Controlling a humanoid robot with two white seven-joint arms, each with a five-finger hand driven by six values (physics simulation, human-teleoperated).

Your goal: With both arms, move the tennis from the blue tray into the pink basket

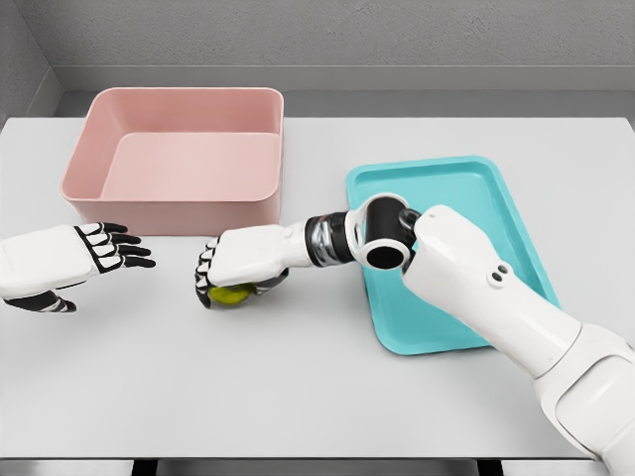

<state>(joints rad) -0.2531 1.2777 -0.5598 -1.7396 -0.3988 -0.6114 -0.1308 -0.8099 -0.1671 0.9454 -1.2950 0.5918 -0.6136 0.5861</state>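
The right hand (243, 266) is sitting low in the middle of the frame, just left of the blue tray (516, 213). Its arm is coming in from the lower right corner and is lying across the tray, hiding a big part of the tray's floor. The hand is covering the tennis ball (230, 295) from above. Only a small yellow-green bit of the ball is peeking out under the palm, so most of it is hidden. The dark fingers (206, 270) are curling down around the ball and seem to be clamped on it. It is hard to tell if the ball is touching the desk (298, 387) or is being held just above it.

The left hand (69, 260) is showing at the left edge of the frame, and its arm is being cut off there. Its fingers (127, 248) are spread apart and are pointing toward the right hand, holding nothing. The two hands are near each other but are not touching.

The pink basket (179, 213) is standing in the upper left of the frame, behind both hands. Its inside is looking bare.
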